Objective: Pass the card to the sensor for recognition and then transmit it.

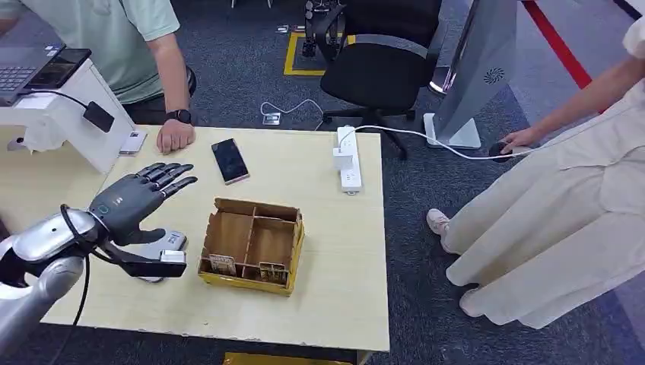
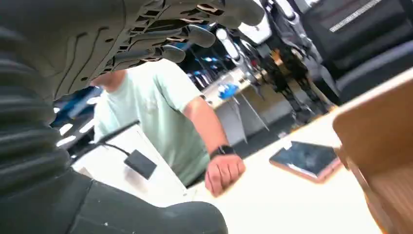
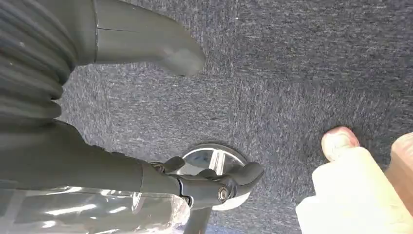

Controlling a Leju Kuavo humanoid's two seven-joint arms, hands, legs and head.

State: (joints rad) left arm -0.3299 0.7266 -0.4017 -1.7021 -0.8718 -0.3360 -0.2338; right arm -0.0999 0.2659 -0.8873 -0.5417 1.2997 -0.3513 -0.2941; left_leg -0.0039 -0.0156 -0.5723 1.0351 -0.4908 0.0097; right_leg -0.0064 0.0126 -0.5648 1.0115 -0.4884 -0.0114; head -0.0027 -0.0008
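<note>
My left hand (image 1: 141,199) hovers over the table's left part with its fingers spread and nothing in it. It is a little to the left of the brown cardboard box (image 1: 251,245). Small cards (image 1: 223,265) stand in the box's near compartments. A small grey-white sensor device (image 1: 172,243) lies on the table just under my left hand, partly hidden by it. In the left wrist view the fingers (image 2: 185,34) point toward the far side. My right hand (image 3: 146,112) hangs over the carpet, holding nothing.
A phone (image 1: 230,160) lies behind the box and a power strip (image 1: 347,158) sits at the far right edge. One person rests a fist (image 1: 175,137) on the far left edge beside a white card (image 1: 133,142). Another person (image 1: 563,205) stands to the right.
</note>
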